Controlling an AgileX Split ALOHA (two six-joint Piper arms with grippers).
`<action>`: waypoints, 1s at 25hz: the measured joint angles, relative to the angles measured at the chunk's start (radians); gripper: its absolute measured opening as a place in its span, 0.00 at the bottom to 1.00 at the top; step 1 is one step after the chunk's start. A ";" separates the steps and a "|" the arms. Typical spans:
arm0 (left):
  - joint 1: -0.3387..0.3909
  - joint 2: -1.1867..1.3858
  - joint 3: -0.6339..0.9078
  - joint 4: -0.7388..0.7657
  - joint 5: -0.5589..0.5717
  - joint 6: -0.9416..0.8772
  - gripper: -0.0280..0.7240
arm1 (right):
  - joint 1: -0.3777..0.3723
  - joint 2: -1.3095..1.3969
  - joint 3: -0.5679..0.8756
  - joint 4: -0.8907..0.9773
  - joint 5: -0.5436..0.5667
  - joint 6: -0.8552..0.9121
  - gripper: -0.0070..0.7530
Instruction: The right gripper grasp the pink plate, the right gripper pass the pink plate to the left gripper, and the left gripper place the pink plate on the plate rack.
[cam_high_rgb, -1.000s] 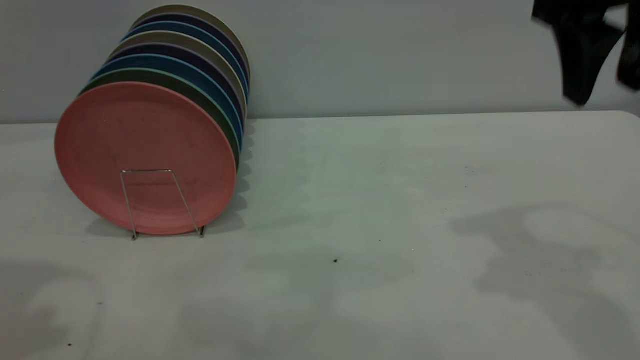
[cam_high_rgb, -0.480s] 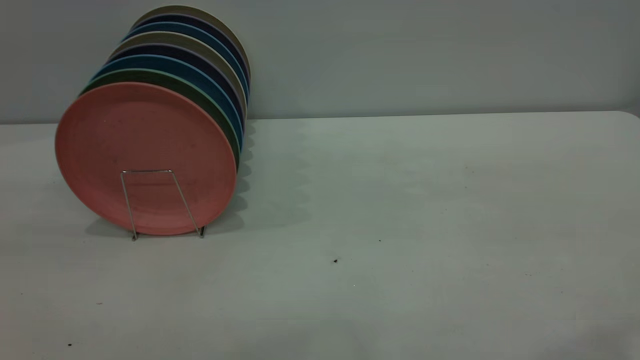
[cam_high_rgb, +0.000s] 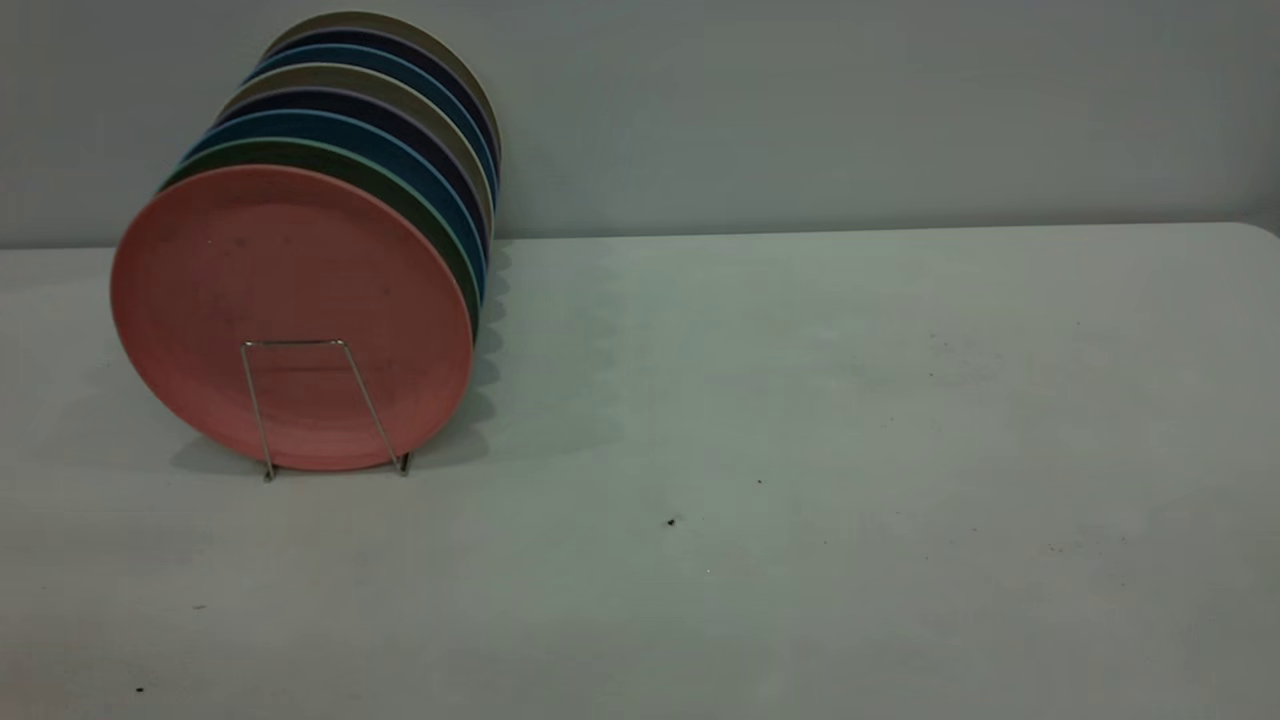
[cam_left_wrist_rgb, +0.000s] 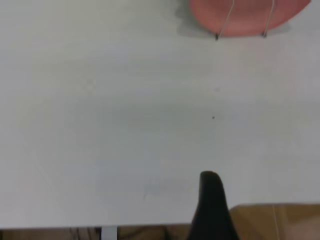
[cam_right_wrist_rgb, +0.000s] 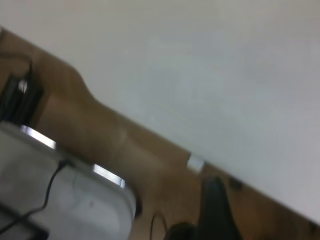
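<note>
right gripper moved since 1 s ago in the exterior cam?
Yes. A second ago it hung at the exterior view's top right, above the table's far right corner; now it has left that view, while the pink plate sits unchanged in the plate rack.

The pink plate (cam_high_rgb: 290, 300) stands in the rack (cam_high_rgb: 320, 405) at the table's (cam_high_rgb: 800, 450) left, frontmost of the plates (cam_high_rgb: 400, 110).

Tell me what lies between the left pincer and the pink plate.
In the left wrist view, only bare white table lies between the left pincer and the pink plate.
</note>
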 joint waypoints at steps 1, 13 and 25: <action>0.000 -0.040 0.012 0.000 0.000 0.006 0.82 | 0.000 -0.053 0.016 0.001 -0.010 -0.004 0.71; 0.000 -0.153 0.093 -0.021 -0.006 0.122 0.82 | 0.000 -0.239 0.076 -0.001 -0.095 0.002 0.71; 0.000 -0.153 0.123 -0.125 -0.029 0.092 0.82 | 0.000 -0.239 0.077 0.002 -0.096 0.034 0.66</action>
